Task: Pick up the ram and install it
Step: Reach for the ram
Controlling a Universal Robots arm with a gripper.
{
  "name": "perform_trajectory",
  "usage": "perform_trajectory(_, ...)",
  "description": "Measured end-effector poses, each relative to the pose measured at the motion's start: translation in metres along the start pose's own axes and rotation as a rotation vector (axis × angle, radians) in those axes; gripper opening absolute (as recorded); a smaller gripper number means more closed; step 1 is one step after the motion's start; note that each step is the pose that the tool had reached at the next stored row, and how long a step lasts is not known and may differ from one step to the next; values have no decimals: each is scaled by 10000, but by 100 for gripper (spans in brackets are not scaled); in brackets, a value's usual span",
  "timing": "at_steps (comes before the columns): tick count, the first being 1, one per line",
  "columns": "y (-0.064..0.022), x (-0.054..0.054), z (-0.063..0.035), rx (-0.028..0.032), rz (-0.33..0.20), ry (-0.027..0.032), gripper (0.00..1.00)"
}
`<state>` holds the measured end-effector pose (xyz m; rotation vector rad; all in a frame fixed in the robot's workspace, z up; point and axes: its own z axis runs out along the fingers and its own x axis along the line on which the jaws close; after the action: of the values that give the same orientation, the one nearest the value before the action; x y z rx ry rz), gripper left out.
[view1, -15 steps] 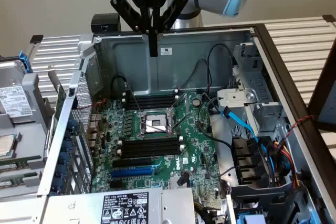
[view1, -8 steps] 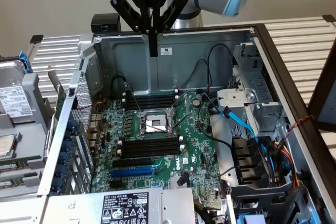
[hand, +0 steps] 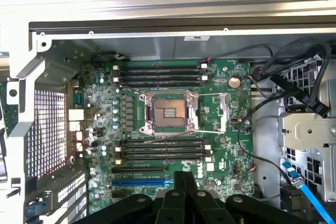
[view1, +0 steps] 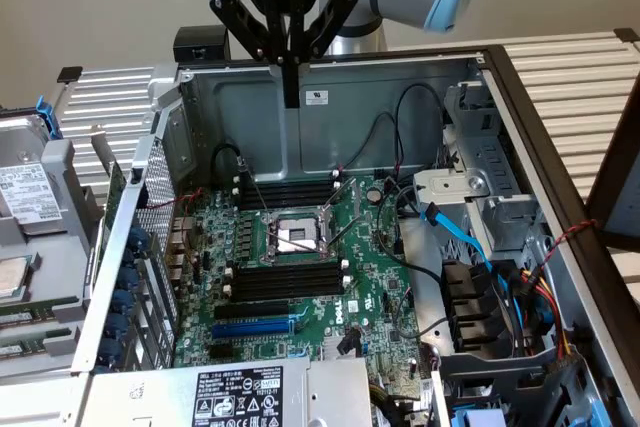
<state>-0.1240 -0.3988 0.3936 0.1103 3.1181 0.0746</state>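
My gripper (view1: pixel 291 95) hangs high above the open computer case, over its back wall, with its black fingers pressed together and nothing between them. Its shut fingers also show in the wrist view (hand: pixel 184 181), over the motherboard's near edge. Below lie the green motherboard (view1: pixel 370 277), the upper bank of black memory slots (view1: pixel 290 190) (hand: pixel 157 74) and the lower bank (view1: pixel 290 279) (hand: pixel 160 150), all looking empty. Thin green strips (view1: pixel 30 349) lie outside the case at the exterior view's left; I cannot tell whether one is the ram.
A silver CPU socket (view1: pixel 295 237) sits between the slot banks, and a blue expansion slot (view1: pixel 255 327) lies nearer. Black and blue cables (view1: pixel 450 232) and a drive cage fill the exterior view's right. A power supply (view1: pixel 240 392) stands in front.
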Motion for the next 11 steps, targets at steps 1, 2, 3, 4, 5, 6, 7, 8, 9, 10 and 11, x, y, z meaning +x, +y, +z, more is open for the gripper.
perform_trajectory(1, -2, 32, -5, 0, -8, 1, 10)
perform_trajectory(2, -7, 77, -10, -1, -16, 1, 10)
perform_trajectory(3, -12, 121, -14, -3, -21, 0, 10)
perform_trajectory(4, -17, 165, -18, -3, -25, 0, 10)
perform_trajectory(5, -22, 210, -20, -3, -27, 1, 10)
perform_trajectory(6, -28, 258, -21, -4, -28, 0, 10)
perform_trajectory(7, -33, 303, -22, -3, -29, 0, 10)
perform_trajectory(8, -38, 347, -24, -3, -32, 1, 10)
perform_trajectory(9, -44, 392, -25, -2, -32, 1, 10)
perform_trajectory(10, -49, 438, -26, -2, -32, 1, 10)
perform_trajectory(11, -54, 483, -27, -2, -32, 1, 10)
